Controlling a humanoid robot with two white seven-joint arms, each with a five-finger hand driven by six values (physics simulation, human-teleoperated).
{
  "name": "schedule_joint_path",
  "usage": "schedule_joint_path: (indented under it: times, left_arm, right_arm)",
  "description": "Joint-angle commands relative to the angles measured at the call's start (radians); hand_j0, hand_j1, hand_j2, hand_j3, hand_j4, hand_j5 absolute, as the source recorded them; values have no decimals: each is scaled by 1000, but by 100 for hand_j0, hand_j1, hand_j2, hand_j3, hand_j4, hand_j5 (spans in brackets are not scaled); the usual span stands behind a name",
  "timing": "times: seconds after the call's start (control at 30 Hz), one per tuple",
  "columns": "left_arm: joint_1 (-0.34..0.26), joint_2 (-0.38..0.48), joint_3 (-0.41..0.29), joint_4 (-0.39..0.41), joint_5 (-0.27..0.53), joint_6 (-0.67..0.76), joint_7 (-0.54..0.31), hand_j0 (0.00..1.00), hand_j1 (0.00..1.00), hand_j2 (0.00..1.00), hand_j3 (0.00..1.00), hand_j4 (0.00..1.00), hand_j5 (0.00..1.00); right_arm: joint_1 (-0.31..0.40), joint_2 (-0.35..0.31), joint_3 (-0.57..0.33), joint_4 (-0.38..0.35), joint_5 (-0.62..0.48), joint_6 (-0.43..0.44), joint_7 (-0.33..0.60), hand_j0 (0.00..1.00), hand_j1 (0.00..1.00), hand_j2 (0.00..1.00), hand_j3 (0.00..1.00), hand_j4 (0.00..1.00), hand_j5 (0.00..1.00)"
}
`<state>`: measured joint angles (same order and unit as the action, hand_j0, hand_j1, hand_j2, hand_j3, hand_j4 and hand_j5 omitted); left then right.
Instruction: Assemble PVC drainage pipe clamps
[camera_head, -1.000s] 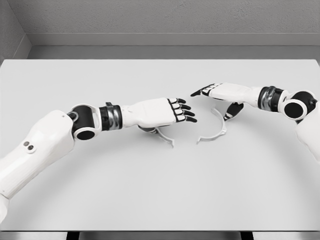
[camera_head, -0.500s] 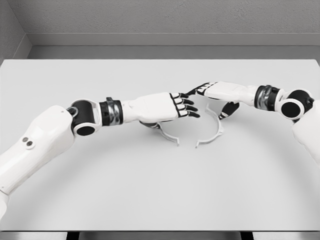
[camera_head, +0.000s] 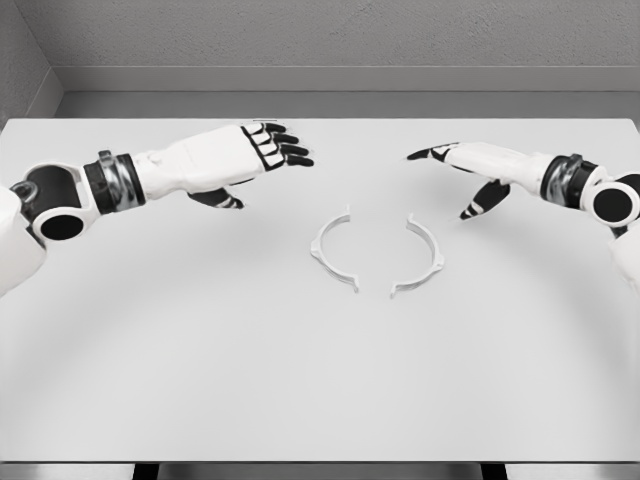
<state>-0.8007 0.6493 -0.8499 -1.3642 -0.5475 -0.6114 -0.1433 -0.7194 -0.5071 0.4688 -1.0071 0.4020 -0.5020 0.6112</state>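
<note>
Two white half-ring clamp pieces lie on the white table (camera_head: 200, 380), facing each other with a gap between their ends. The left clamp half (camera_head: 330, 252) curves open to the right; the right clamp half (camera_head: 424, 258) curves open to the left. My left hand (camera_head: 258, 152) hovers up and to the left of them, fingers extended and holding nothing. My right hand (camera_head: 458, 170) hovers up and to the right, fingers spread, thumb pointing down, also holding nothing. Neither hand touches a clamp piece.
A grey wall (camera_head: 320, 40) runs behind the table's far edge. The table's front edge (camera_head: 320, 463) lies at the bottom of the view.
Both hands have let go of the clamp halves and pulled back, the left far to the upper left, the right to the upper right. The two halves now lie uncovered.
</note>
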Motion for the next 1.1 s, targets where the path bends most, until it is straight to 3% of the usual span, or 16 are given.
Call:
schedule_joint_path:
  times: [0.0,0.2,0.3,0.43,1.07]
  left_arm:
    - [0,9,3,16,-8,1,-45,100,100,100,100,100,100]
    - [-3,30,61,39,0,1,-55,100,100,100,100,100,100]
    - [-2,30,60,33,1,1,-55,100,100,100,100,100,100]
    - [-2,30,60,36,0,1,-55,100,100,100,100,100,100]
    - [0,29,58,37,0,1,-56,100,100,100,100,100,100]
  right_arm:
    - [0,-5,-13,8,-6,5,0,100,100,100,100,100,100]
    - [6,-2,-26,33,-6,2,0,100,100,100,100,100,100]
    - [2,19,59,25,-5,-9,0,100,100,100,100,100,100]
    - [-6,47,90,21,-2,-9,0,100,100,100,100,100,100]
    - [-20,75,91,27,34,-4,0,100,100,100,100,100,100]
